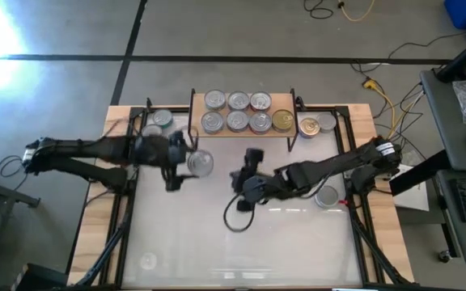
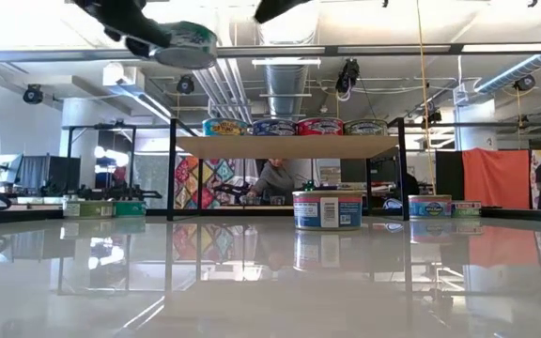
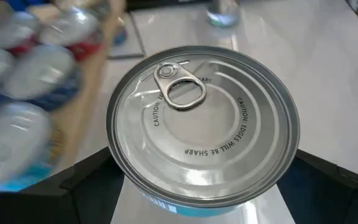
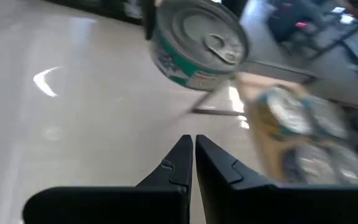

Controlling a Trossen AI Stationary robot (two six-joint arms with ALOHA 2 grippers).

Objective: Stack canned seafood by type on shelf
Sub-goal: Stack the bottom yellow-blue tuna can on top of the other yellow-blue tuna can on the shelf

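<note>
A silver-topped tin (image 3: 202, 127) with a pull-ring and a green-and-white side band hangs in the air, clamped across its rim by the left gripper (image 1: 186, 164), whose fingers stand wide around it. From above it sits at about ten o'clock of the white tabletop's middle, well above the surface and just short of the shelf (image 1: 241, 113). It seems to be held high so that it can clear the board's edge and come down beside tins already there.

The shelf, a light-wood board on thin black legs, stands at twelve o'clock. It carries two rows of tins, mostly silver-topped, with one gold-topped tin (image 1: 282, 120) at its three o'clock end. From table height the front row shows blue, red and pale labels side by side.

More tins rest on the tabletop (image 1: 241, 234): two at ten o'clock beside the shelf's left legs, two at two o'clock just past its right end, and one near four o'clock.

The right gripper (image 4: 193, 154) moves near the table's centre, fingers pressed together and holding nothing, likely kept clear of the left arm's path.
</note>
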